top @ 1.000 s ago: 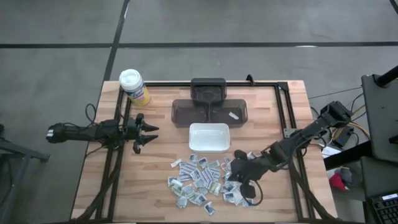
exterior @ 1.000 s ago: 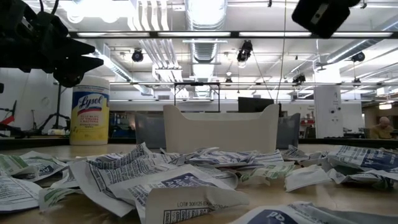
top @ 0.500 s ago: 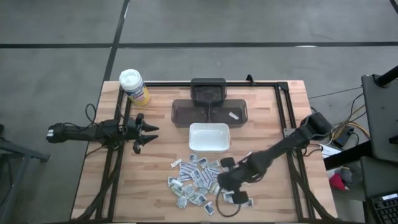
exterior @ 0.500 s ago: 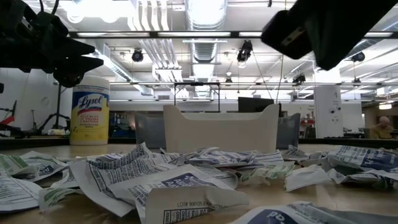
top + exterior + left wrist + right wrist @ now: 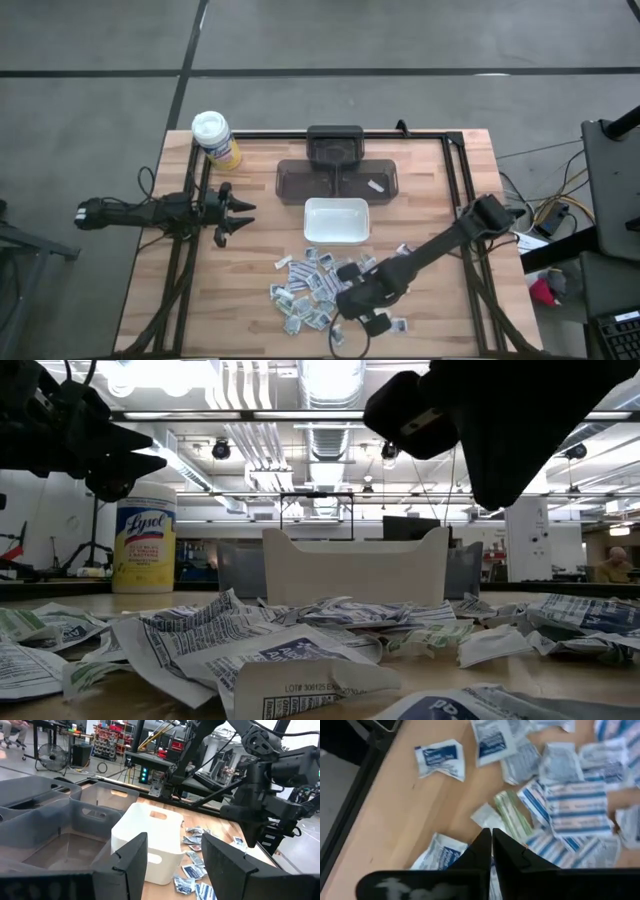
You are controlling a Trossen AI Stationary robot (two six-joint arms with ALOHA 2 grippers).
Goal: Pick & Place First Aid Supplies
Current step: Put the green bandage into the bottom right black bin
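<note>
My right end effector [image 5: 352,303] hangs over the near right part of the pile of first aid supplies [image 5: 318,288], which lies spread on the wooden bench [image 5: 260,250] just in front of the white tray [image 5: 336,220]; in the right wrist view my two dark fingers [image 5: 481,851] stand nearly together, with only a thin slit between them, and nothing is gripped there; below their tips lie white and blue-printed packets and one greenish packet [image 5: 514,817], some overlapping, on bare wood; in the low view the same arm shows as a dark mass at the upper right above the crumpled packets in the foreground; my left end effector [image 5: 238,218] waits well apart over the left side of the bench, pointing toward the middle, its fingers [image 5: 131,857] about half open and empty; past them the left wrist view shows the white tray, a grey bin [image 5: 60,815] beside it, and scattered packets beyond the tray; the yellow canister [image 5: 214,140] with its white lid stands at the far left corner of the bench, and the dark grey bin sits behind the white tray with one small white item inside it.
</note>
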